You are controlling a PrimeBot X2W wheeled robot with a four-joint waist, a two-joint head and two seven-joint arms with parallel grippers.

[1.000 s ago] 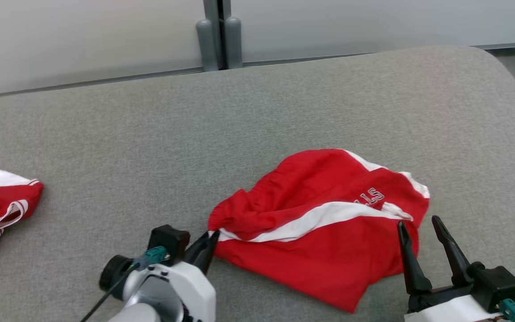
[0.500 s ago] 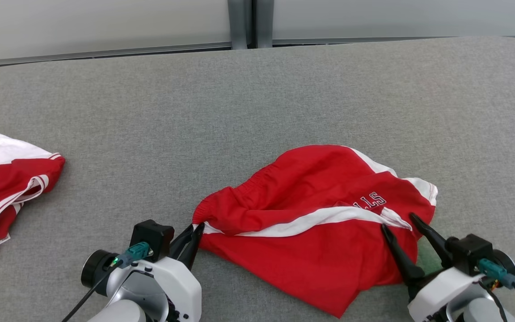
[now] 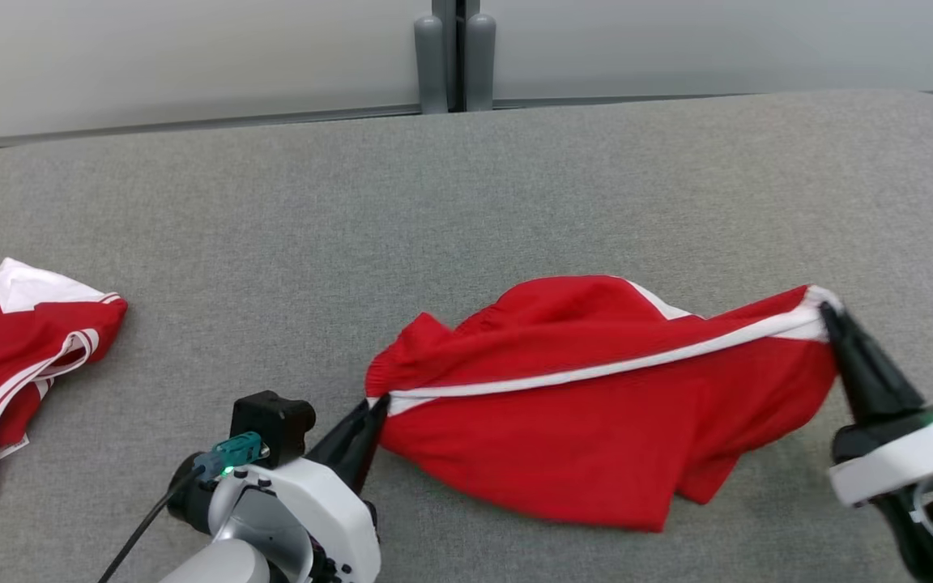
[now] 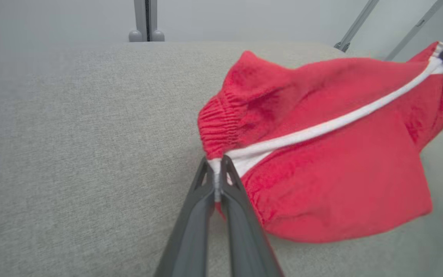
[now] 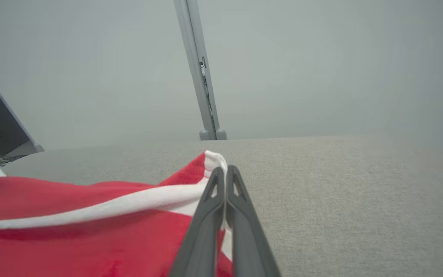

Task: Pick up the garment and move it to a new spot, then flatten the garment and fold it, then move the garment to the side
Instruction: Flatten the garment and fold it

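Left claw, head view: clamped on the left end of the red garment; right claw pinching its right end (raised off the grey surface) | left wrist: fingers closed on the white stripe | right wrist: fingers closed on the white corner

Bright, even light; soft shadows, slight motion blur.
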